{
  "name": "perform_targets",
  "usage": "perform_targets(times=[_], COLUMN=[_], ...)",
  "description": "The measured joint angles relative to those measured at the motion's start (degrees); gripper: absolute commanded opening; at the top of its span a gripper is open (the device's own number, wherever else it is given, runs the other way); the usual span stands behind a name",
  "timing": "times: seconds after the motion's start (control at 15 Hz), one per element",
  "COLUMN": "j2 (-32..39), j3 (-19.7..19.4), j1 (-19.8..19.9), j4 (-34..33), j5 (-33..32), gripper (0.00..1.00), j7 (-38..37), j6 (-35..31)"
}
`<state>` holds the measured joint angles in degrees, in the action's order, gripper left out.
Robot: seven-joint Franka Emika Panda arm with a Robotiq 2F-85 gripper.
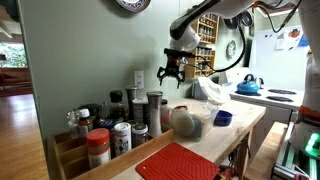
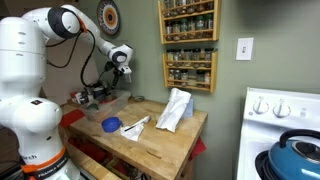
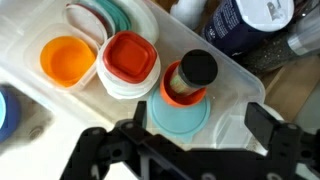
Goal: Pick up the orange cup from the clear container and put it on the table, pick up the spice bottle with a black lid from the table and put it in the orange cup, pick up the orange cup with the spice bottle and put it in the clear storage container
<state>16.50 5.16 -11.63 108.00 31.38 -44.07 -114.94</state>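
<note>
In the wrist view the small orange cup (image 3: pixel 172 96) stands inside the clear container (image 3: pixel 238 78). The spice bottle with its black lid (image 3: pixel 198 67) stands upright in the cup. A teal lid (image 3: pixel 180 118) lies just below the cup. My gripper (image 3: pixel 200 118) hangs above them, open, its fingers (image 3: pixel 138 111) wide apart with nothing between them. In both exterior views the gripper (image 1: pixel 172 72) (image 2: pixel 118 68) hovers well above the container (image 1: pixel 188 122) (image 2: pixel 103 103); the cup is too small to make out there.
The container also holds a red-lidded tub (image 3: pixel 130 57) and a yellow-orange tub (image 3: pixel 68 60). Several spice jars (image 1: pixel 110 130) crowd the wall side of the wooden table (image 1: pixel 240 125). A blue cup (image 1: pixel 223 118), a white bag (image 2: pixel 175 108) and a red mat (image 1: pixel 178 163) lie nearby.
</note>
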Motion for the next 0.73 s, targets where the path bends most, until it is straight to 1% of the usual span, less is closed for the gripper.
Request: perform_targets(times=[0.27,0.4,0.6,0.73], j2=[-5.9,-8.2,-11.1,-11.9], j3=[0.0,0.0,0.0,0.0], j1=[0.4,0.6,1.1,1.4], j4=[0.3,0.6,1.7,2.2], j5=[-8.0,-10.5,-11.1,-11.1], gripper=[1.0,1.0,1.0,1.0], j7=[5.0,9.0,15.5,16.8], j6=[0.9,0.9,-0.7,-1.0])
